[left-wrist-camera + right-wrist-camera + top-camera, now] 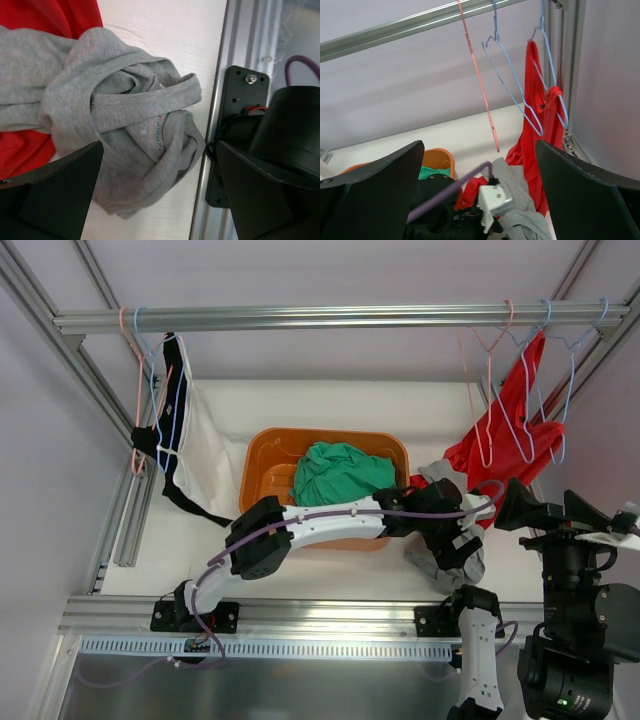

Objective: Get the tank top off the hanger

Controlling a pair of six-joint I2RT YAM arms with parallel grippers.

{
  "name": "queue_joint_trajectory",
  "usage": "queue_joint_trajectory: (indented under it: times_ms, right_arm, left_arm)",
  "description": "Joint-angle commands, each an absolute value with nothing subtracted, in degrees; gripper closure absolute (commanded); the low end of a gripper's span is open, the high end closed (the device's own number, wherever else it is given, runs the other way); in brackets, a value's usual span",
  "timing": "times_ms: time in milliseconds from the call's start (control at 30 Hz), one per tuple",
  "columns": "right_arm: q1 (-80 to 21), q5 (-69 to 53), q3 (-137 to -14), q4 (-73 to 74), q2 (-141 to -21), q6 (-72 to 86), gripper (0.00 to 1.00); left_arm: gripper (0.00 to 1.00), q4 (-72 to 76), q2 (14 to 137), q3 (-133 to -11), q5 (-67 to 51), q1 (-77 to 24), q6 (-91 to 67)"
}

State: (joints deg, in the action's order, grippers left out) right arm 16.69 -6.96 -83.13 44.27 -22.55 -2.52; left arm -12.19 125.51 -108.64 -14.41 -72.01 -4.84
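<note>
The red tank top [508, 430] hangs at the right end of the rail from a blue wire hanger [572, 380], its lower part sagging to the table. In the right wrist view one strap of the tank top [540, 115] is still looped over that hanger [559, 102]. My right gripper [555, 506] is raised beside it, open and empty [479, 145]. My left gripper [452, 540] reaches across to the right and stands open [159, 165] just above a crumpled grey garment [125, 115] on the table, red cloth [75, 15] next to it.
An orange basket [262, 455] holding a green garment [340, 472] sits mid-table. A white and black garment [195, 435] hangs on hangers at the left. An empty pink hanger [482, 410] and a second blue one [512, 80] hang near the tank top. The right arm's base [285, 130] is close.
</note>
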Motion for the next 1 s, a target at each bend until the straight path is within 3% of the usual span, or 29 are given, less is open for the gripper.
queue_joint_trajectory:
  times_ms: [0, 367, 467, 500, 600, 667, 700, 967]
  right_arm:
    - [14.9, -10.2, -84.0, 42.6, -24.3, -0.2, 0.01]
    - [12.7, -7.6, -86.2, 42.9, -21.3, -0.3, 0.01]
    - [12.6, -7.5, -86.5, 42.9, -21.3, -0.4, 0.01]
    - [12.5, -7.5, -86.6, 42.9, -21.2, -0.4, 0.0]
    - [12.4, -7.1, -86.8, 42.8, -21.1, -0.6, 0.01]
    - [12.4, -7.0, -87.0, 42.7, -21.0, -0.6, 0.0]
    - [12.4, -7.0, -87.1, 42.6, -20.9, -0.5, 0.01]
    - [11.8, -5.8, -87.4, 42.6, -20.5, -1.4, 0.0]
  left_arm:
    - [0.01, -13.5, 129.4, -114.1, -13.4, -72.2, -3.5]
    - [0.03, -16.5, 142.9, -118.5, -4.7, -75.9, -2.6]
    - [0.31, -17.0, 143.4, -117.9, -6.2, -76.1, -3.9]
    - [0.59, -17.0, 143.2, -116.9, -6.5, -76.1, -4.7]
    - [0.91, -17.0, 140.2, -114.9, -5.6, -76.1, -5.3]
    - [0.92, -17.0, 137.4, -114.3, -3.8, -76.1, -5.1]
    - [1.0, -17.0, 136.6, -113.9, -3.1, -76.1, -4.8]
    - [1.0, -16.8, 127.0, -114.7, -1.6, -75.1, -5.3]
